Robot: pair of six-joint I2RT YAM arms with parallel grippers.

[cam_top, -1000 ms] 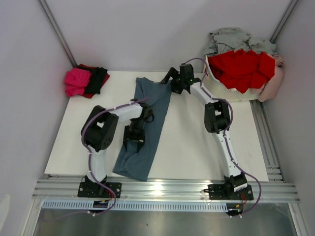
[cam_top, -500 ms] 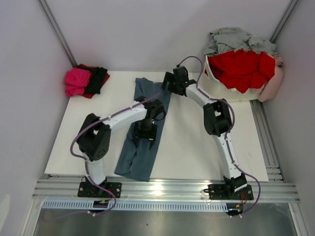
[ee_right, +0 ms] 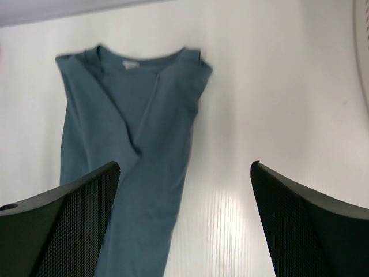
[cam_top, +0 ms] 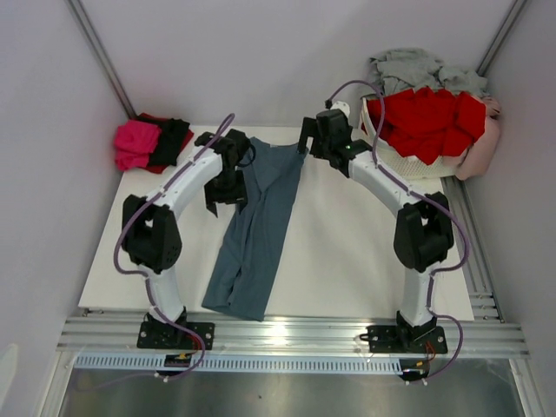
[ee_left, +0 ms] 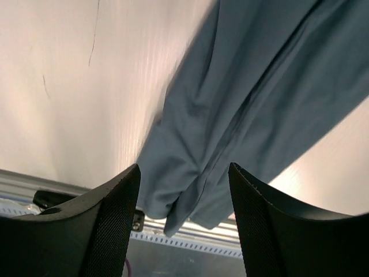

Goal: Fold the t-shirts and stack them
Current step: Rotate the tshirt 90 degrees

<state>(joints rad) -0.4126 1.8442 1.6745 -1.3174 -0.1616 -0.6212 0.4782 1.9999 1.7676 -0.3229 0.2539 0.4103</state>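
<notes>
Blue-grey t-shirt [cam_top: 256, 230] lies on the white counter [cam_top: 347, 243] as a long narrow strip. Its neck end is at the far side and its hem reaches just past the near edge. From the right wrist view its sides look already turned in over the middle, with the small neck label [ee_right: 128, 64] showing at the top. So the lengthwise folding seems done, and the crosswise fold is the step in hand.

Both arms are up at the neck end. The left tool [cam_top: 224, 187] hangs just beside the strip's left edge, its fingers [ee_left: 109, 225] spread with nothing between them — only cloth and counter below. The right tool [cam_top: 314, 139] hovers by the far right corner, spread wide and likewise empty.

The next move, as I judge it, calls for each tool to drop onto its own far corner and pinch through every layer, not just the top one. Then both should lift together and carry the neck end toward the hem, keeping the strip square.

After that the shirt belongs on the folded pile [cam_top: 148, 143] of pink, black and red in the far left corner. More red shirts [cam_top: 426, 117] wait in the basket [cam_top: 382, 156] at the far right.
</notes>
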